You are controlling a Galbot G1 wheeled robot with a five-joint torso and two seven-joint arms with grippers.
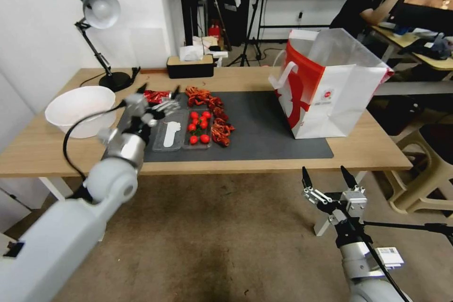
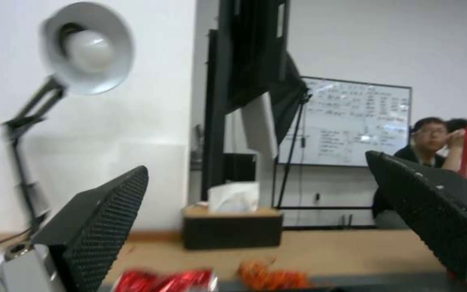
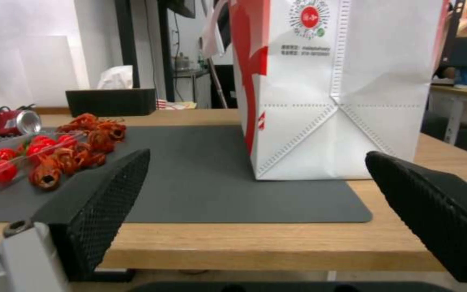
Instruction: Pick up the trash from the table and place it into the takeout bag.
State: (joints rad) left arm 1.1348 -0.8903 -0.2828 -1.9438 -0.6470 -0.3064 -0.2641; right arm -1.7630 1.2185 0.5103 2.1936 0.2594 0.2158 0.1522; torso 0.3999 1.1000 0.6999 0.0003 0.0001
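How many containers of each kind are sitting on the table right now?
Clear plastic trays: 2
Crushed red can: 1
White basin: 1
Takeout bag: 1
Tissue box: 1
Total: 6

red can (image 2: pixel 163 280) blurred, cut off

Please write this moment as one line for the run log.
left gripper: open, above crushed red can | right gripper: open, idle before table | takeout bag: upright on mat
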